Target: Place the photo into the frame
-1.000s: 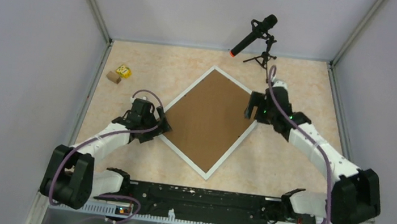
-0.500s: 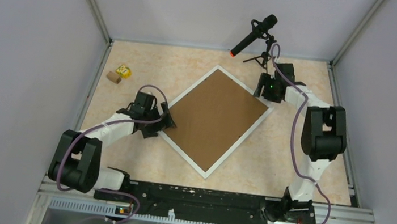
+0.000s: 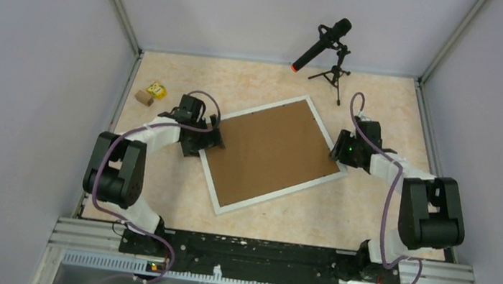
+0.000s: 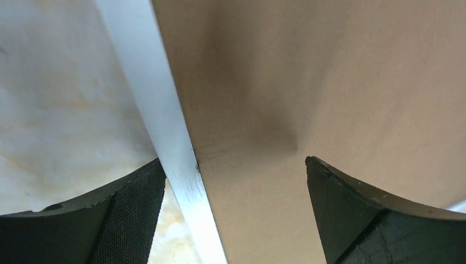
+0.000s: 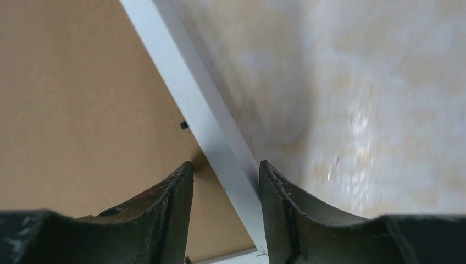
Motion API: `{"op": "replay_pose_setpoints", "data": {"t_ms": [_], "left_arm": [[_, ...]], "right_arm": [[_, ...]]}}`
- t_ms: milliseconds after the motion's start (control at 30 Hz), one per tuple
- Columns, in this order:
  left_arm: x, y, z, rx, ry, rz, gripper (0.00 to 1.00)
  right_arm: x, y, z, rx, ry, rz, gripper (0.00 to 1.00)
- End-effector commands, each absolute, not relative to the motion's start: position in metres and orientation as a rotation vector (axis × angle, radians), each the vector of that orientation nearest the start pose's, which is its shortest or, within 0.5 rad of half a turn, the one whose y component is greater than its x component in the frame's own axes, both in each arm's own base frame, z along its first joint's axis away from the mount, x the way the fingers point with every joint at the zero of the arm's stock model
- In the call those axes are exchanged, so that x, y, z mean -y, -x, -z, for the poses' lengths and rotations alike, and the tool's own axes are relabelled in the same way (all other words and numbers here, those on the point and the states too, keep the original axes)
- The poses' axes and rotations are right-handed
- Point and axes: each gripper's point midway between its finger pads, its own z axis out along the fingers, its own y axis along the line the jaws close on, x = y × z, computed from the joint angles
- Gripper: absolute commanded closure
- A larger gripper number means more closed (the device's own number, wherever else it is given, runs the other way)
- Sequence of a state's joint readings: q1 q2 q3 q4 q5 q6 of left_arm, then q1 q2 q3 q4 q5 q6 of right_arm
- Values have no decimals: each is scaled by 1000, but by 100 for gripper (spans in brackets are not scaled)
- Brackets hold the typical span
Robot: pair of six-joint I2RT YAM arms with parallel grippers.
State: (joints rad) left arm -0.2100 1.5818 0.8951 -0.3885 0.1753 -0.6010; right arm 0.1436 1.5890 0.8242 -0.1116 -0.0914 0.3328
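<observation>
The backing board (image 3: 273, 152) covers the whole opening of the frame (image 3: 278, 194), so whatever lies under it is out of sight. From above, the fingers of the left hand (image 3: 204, 138) and the right hand (image 3: 340, 151) can be seen at the edges of the frame. Both wrist views cut the fingers off at the bottom edge. In the right wrist view the counter (image 5: 373, 110) is blurred, and it cannot be told whether the fingers press on the moulding. A dark speck (image 5: 184, 125) on the board is too small to name, as are a yellow object (image 3: 156, 89) and a brown object (image 3: 143, 97) near the far left corner.
</observation>
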Motion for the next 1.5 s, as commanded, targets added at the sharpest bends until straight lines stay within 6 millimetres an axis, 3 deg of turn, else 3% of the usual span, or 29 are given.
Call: {"op": "replay_pose_setpoints", "data": {"t_ms": [0,133,367,567,700,933,1067,1267,1467], "left_arm": [[121,-349,-47,-2641,389,450,1],[116,-363,-51,-2626,334,397,1],[73,-350,-75,-2548,360,158,1],[54,-340,-91,-2489,415,211,1],[59,-341,-94,-2481,438,446,7],[64,-341,-78,-2481,454,619,21],[63,-340,-61,-2506,504,695,38],[64,-339,-47,-2519,544,786,45],[57,-346,-48,-2499,609,787,40]], "right_arm": [[-101,-297,-22,-2564,-222,-430,54],[-88,-298,-34,-2495,-246,-356,50],[-86,-302,-42,-2428,-240,-357,50],[-82,-307,-43,-2416,-235,-325,50],[-84,-309,-32,-2437,-253,-331,53],[-84,-308,-27,-2417,-271,-342,70],[-81,-306,-24,-2408,-286,-323,84],[-79,-301,-17,-2427,-295,-315,88],[-81,-299,-15,-2436,-288,-327,89]]}}
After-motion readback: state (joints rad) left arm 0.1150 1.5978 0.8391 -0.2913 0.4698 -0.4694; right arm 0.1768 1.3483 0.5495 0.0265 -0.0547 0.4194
